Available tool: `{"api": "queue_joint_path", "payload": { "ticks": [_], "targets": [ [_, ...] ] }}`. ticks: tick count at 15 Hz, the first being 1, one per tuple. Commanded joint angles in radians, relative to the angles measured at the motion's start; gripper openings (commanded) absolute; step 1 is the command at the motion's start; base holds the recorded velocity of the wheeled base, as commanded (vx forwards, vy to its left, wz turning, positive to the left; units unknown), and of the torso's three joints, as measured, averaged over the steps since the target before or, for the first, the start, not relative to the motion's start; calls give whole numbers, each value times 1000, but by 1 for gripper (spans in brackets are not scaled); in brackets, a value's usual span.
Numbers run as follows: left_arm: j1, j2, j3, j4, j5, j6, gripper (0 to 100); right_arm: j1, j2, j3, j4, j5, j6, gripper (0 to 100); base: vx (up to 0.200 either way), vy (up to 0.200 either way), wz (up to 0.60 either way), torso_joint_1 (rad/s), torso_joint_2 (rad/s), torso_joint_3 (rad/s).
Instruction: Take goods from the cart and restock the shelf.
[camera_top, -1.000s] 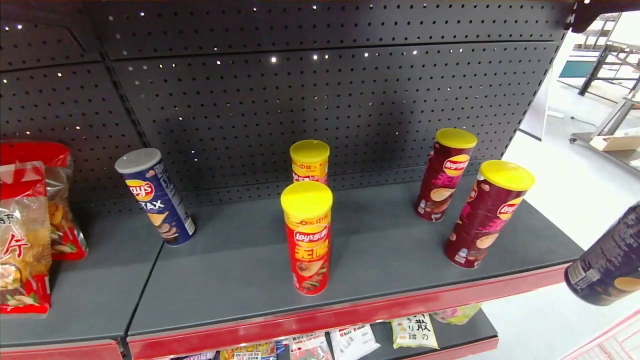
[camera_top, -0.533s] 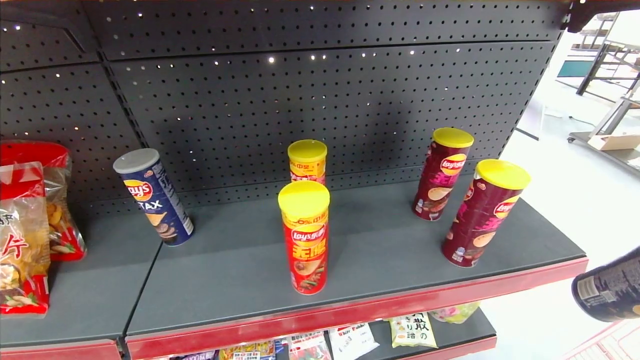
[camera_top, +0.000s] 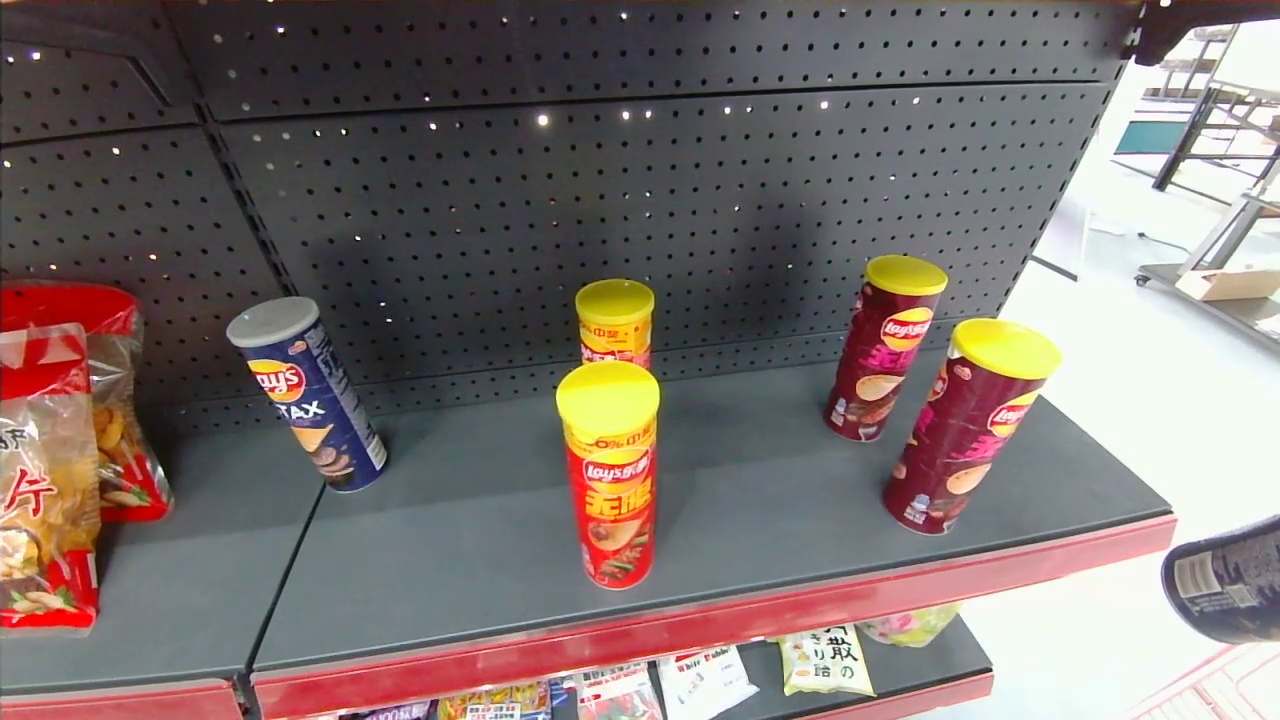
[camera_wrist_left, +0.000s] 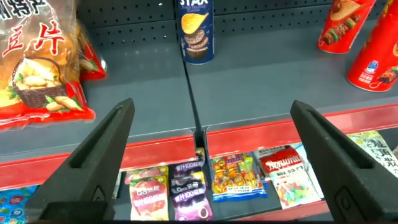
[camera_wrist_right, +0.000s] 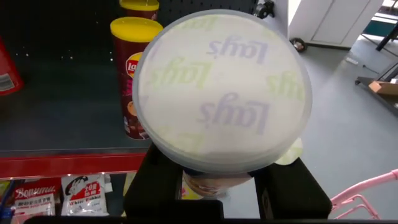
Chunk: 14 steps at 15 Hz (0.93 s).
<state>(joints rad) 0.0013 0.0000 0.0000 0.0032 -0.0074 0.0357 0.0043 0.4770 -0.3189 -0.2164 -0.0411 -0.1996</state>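
Note:
A black chip can (camera_top: 1225, 580) hangs off the right end of the shelf (camera_top: 750, 520), below its red front edge. My right gripper (camera_wrist_right: 224, 186) is shut on this can, whose clear lid (camera_wrist_right: 224, 93) faces the wrist camera. My left gripper (camera_wrist_left: 211, 107) is open with nothing between its fingers, in front of the shelf's red edge (camera_wrist_left: 249, 134), a blue can (camera_wrist_left: 196, 31) farther in. On the shelf stand a blue can (camera_top: 308, 392), two red cans (camera_top: 612, 475) one behind the other, and two maroon cans (camera_top: 968, 425) at the right.
Snack bags (camera_top: 50, 470) fill the shelf's left end. Packets (camera_top: 700, 680) lie on the lower shelf. A pink cart rim (camera_top: 1220, 685) shows at the bottom right. Bare shelf lies between the blue can and the red cans, and between red and maroon.
The black can in my right gripper has sunk lower and drifted right, away from the shelf end. The head camera shifted slightly. The shelf cans stayed put.

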Motion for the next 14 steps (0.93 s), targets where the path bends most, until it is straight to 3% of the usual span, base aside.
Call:
{"api": "queue_joint_path", "payload": {
  "ticks": [1, 4, 8, 14],
  "targets": [
    [0, 0, 0, 0, 0, 1, 100, 0, -6, 15, 0, -2, 0, 0, -200, 0, 0, 2, 2, 2],
    [0, 0, 0, 0, 0, 1, 100, 0, -37, 43, 2, -3, 2, 0, -200, 0, 0, 2, 5, 1],
    [0, 0, 0, 0, 0, 3, 100, 0, -57, 44, 17, -5, 2, 0, 0, 0, 0, 0, 0, 0],
    [0, 0, 0, 0, 0, 3, 100, 0, -57, 44, 15, -5, 2, 0, 0, 200, 0, 15, 7, -2]
  ]
}}
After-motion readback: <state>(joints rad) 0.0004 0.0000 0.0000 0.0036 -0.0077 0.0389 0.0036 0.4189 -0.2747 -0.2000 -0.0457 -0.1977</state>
